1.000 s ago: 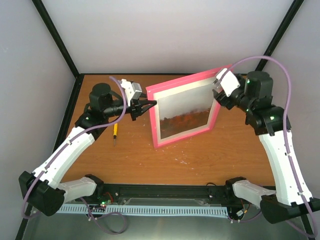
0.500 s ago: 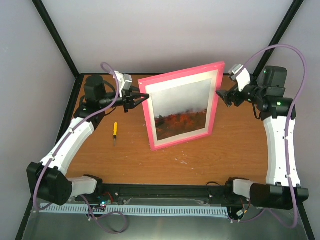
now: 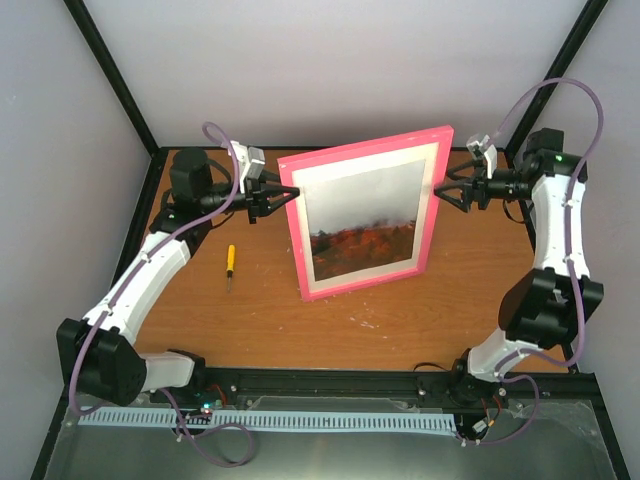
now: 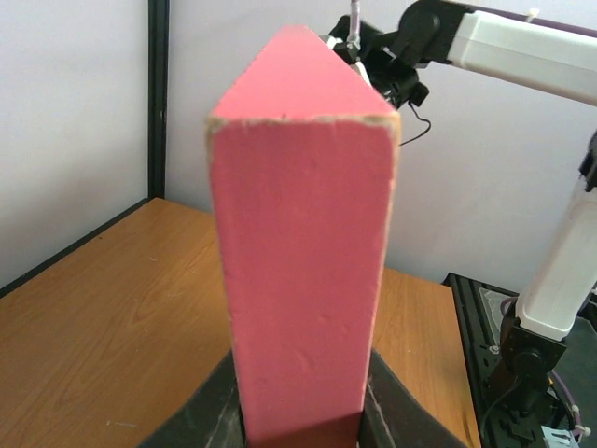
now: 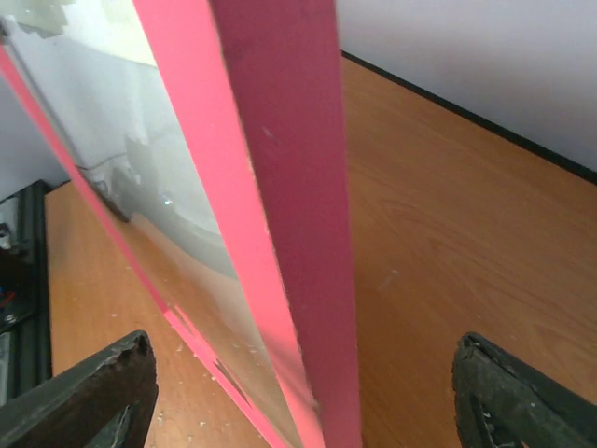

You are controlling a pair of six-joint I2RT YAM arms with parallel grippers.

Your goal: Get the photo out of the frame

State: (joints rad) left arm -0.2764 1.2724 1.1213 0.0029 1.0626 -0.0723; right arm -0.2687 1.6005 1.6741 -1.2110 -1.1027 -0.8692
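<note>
The pink frame [image 3: 365,152] stands upright on its lower edge in the middle of the table, front toward the camera. The photo [image 3: 362,222], misty grey above and orange-red trees below, sits behind the white mat [image 3: 436,205]. My left gripper [image 3: 279,197] is shut on the frame's left edge; the left wrist view shows the pink edge [image 4: 303,271] clamped between the dark pads. My right gripper [image 3: 443,190] is open wide beside the right edge; the right wrist view shows that edge [image 5: 298,243] between its spread fingers [image 5: 518,397], apart from both.
A yellow-handled screwdriver [image 3: 229,264] lies on the wooden table [image 3: 400,320] left of the frame. White crumbs are scattered in front of the frame. Black enclosure posts and grey walls stand around the table.
The frame has tipped more upright and shifted left. My right gripper, still open, has turned and come lower beside the right edge. My left gripper stays clamped.
</note>
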